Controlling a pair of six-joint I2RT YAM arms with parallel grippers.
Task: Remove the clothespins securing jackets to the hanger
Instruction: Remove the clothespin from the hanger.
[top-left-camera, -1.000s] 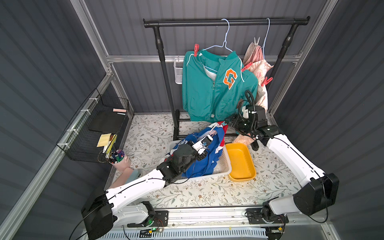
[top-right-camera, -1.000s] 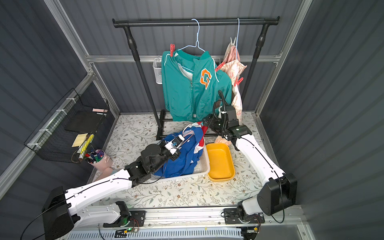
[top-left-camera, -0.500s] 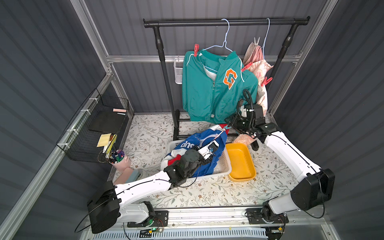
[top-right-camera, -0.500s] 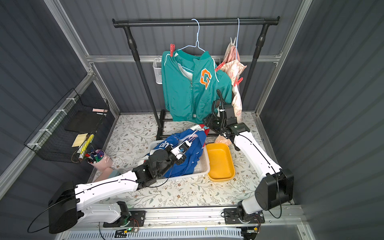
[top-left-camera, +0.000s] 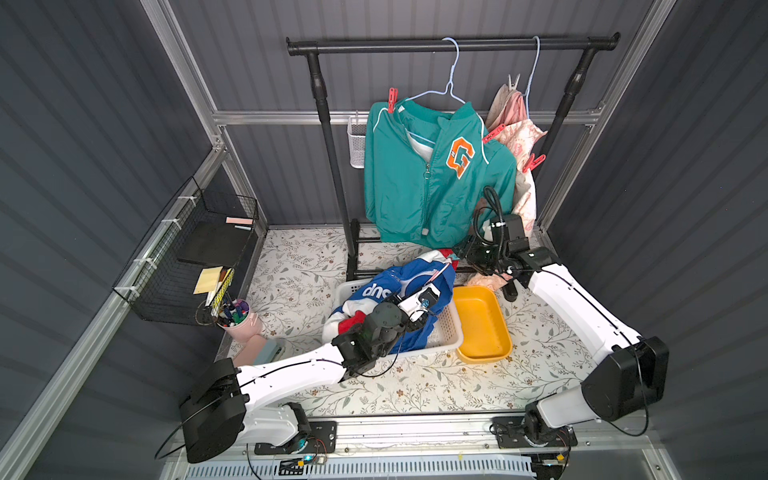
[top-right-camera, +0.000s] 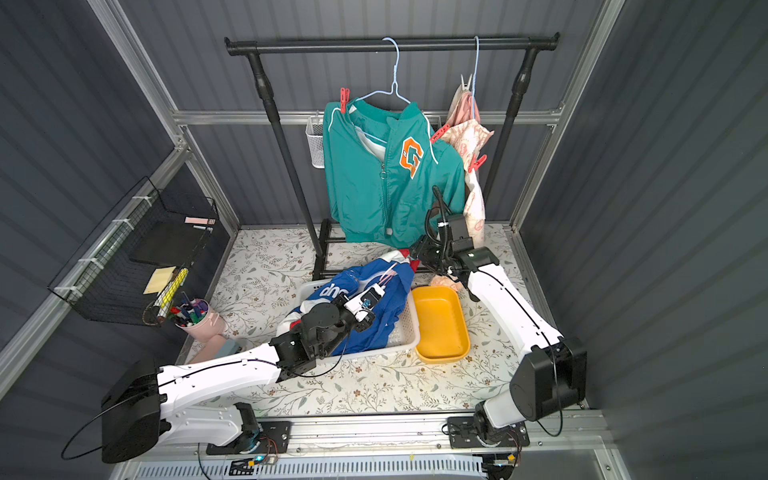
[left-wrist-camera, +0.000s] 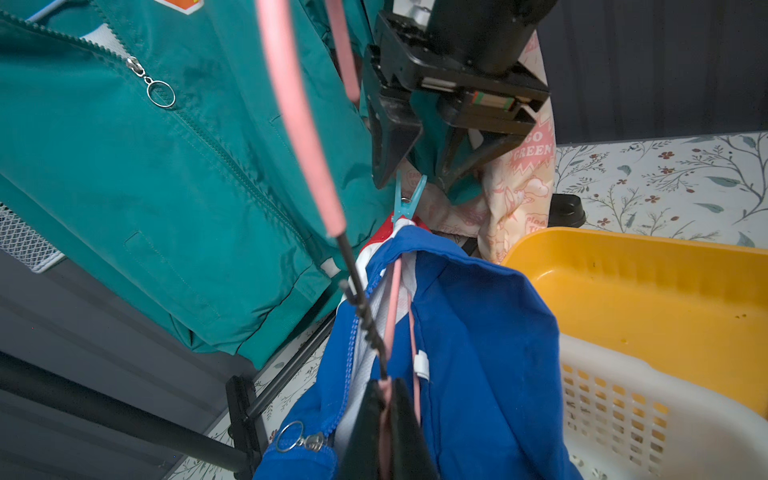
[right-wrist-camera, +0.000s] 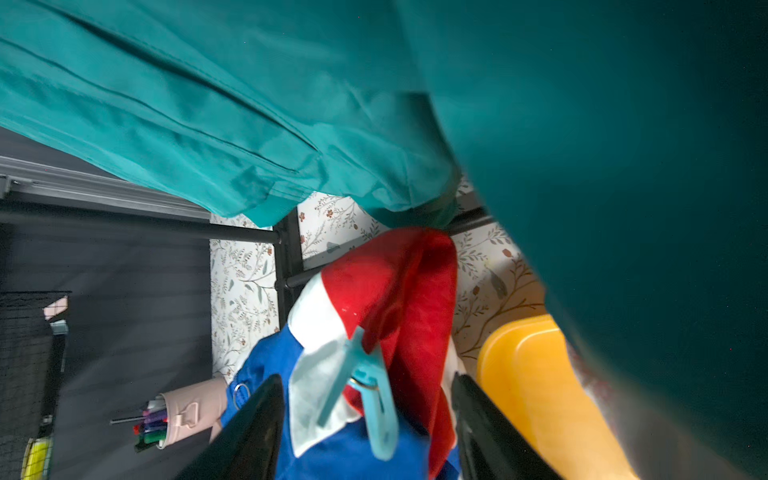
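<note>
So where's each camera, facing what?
Top views: high in front, looking down at the rack; both arms show whole.
Left wrist: behind the left gripper, shut on the hanger, facing the right gripper.
Right wrist: behind the right gripper, looking between its open fingers at the teal clothespin.
Both wrist views share the clothespin and blue jacket.

Left claw (top-right-camera: 376, 291) pinches the blue jacket (top-right-camera: 395, 301)'s pink hanger (top-right-camera: 387, 276) above the white basket (top-right-camera: 406, 328); right claw (top-right-camera: 415, 252) hovers by its raised red end, below the hanging teal jacket (top-right-camera: 370, 195).

The teal jacket (top-left-camera: 407, 195) bore an orange letter patch. Beside it was a cream jacket (top-left-camera: 519, 133) printed pink; below it, a blue-red-white jacket (left-wrist-camera: 478, 332) with a light-blue clothespin (right-wrist-camera: 376, 399).
</note>
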